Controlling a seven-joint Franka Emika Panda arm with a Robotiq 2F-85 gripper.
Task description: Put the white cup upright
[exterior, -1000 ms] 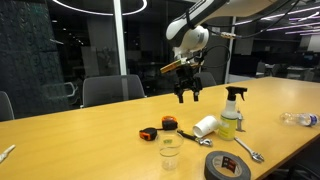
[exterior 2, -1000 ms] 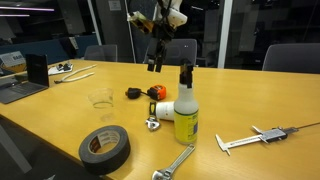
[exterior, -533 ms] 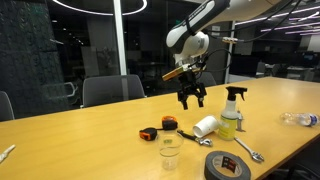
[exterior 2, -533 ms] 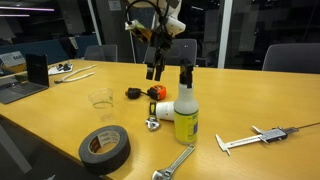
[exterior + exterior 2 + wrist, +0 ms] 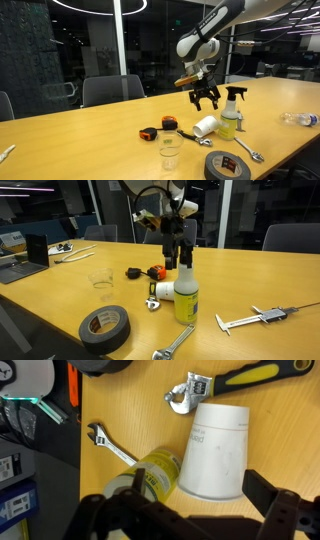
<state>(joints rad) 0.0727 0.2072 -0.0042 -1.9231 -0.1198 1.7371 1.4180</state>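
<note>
In an exterior view the end effector (image 5: 205, 97) hangs in the air above the tabletop (image 5: 90, 135), its fingers spread apart and nothing between them. Below it the cup (image 5: 205, 126) lies on its side, just beside the spray bottle (image 5: 232, 112). A tumbler (image 5: 170, 152) stands upright nearer the camera, with a tape roll (image 5: 227, 166) and a wrench (image 5: 248, 148) off to one side of it. Two small orange-and-black objects (image 5: 168, 123) lie near the cup; I cannot tell what they are.

In an exterior view from another angle the end effector (image 5: 172, 260) is held above the tabletop (image 5: 260, 275), behind the spray bottle (image 5: 186, 288), and it reads as open here too. The cup (image 5: 163, 292) lies tipped over at the bottle's foot, partly hidden by it. The tumbler (image 5: 100, 278) stands well apart. The tape roll (image 5: 104, 327) and wrench (image 5: 175, 342) lie in front, and a caliper (image 5: 258, 317) lies to the right of the bottle.

In the wrist view the cup (image 5: 217, 450) lies flat on the wood, its wide rim toward the bottom of the picture. The spray bottle (image 5: 155, 472), seen from above, is just beside it. The dark fingers (image 5: 282, 510) show at the bottom edge, set wide apart and clear of the cup. A yellow-handled spanner (image 5: 230, 380) lies near the cup's narrow end, and the wrench (image 5: 112, 445) lies near the bottle.
</note>
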